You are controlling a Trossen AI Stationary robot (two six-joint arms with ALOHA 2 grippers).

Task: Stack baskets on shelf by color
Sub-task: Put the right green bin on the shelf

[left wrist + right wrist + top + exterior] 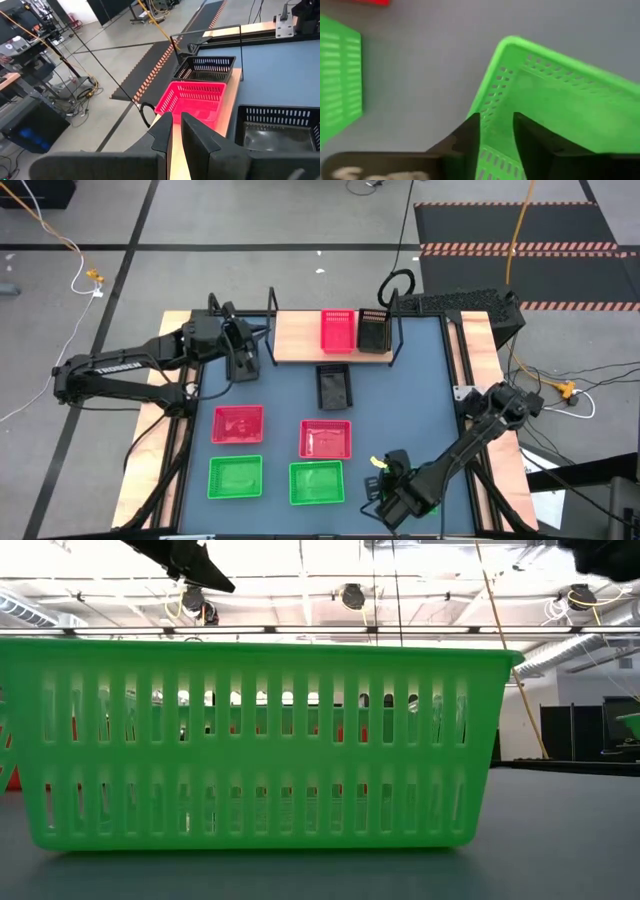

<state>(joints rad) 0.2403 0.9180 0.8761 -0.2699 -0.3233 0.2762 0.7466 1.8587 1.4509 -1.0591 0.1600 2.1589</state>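
The tan shelf [300, 338] at the table's far side carries a red basket [338, 330] and a black basket [373, 332] side by side. On the table lie a black basket [334, 387], two red baskets [238, 424] [325, 438] and two green ones [235, 477] [316, 483]. A third green basket [560, 110] sits at the near edge, mostly hidden under my right arm in the high view. My right gripper [496, 120] points down, open, its fingers above that basket. My left gripper [176, 131] hovers over the shelf's left end, open by a narrow slit, with nothing in it.
The shelf's black rod frame [272, 310] rises at its corners. In the low view the near green basket [260, 740] fills the picture and hides the table behind it. Bare blue-grey tabletop [420, 400] lies to the right of the loose baskets.
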